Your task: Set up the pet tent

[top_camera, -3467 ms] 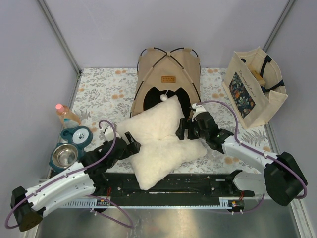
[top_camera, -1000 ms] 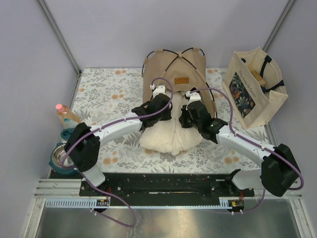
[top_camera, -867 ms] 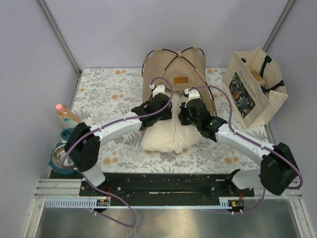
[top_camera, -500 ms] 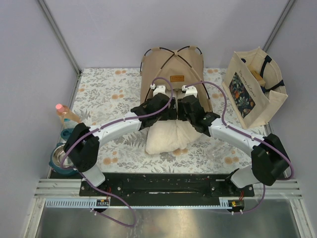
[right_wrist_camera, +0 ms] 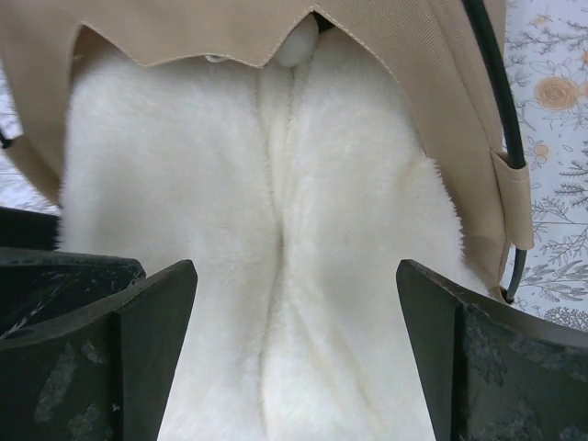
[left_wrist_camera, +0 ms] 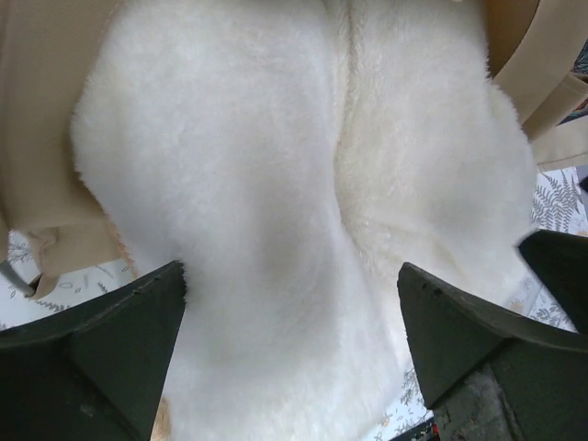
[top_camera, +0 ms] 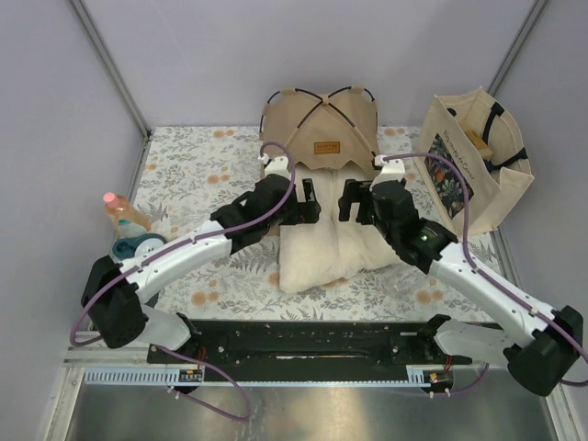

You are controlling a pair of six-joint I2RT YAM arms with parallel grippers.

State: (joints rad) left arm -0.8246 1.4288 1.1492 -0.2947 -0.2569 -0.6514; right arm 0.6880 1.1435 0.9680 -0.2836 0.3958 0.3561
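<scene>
Tent (top_camera: 320, 118) upright at back of bench (top_camera: 184, 175), cushion (top_camera: 326, 243) half through doorway. Left claw (top_camera: 309, 200), right claw (top_camera: 348, 200) both spread wide, holding nothing. If you shove cushion, tent may slide or tip back.

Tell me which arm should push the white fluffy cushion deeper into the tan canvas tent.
Right, narrowly: the right gripper, jaws open, straddles the cushion at its middle crease, the tent doorway straight ahead.
</scene>
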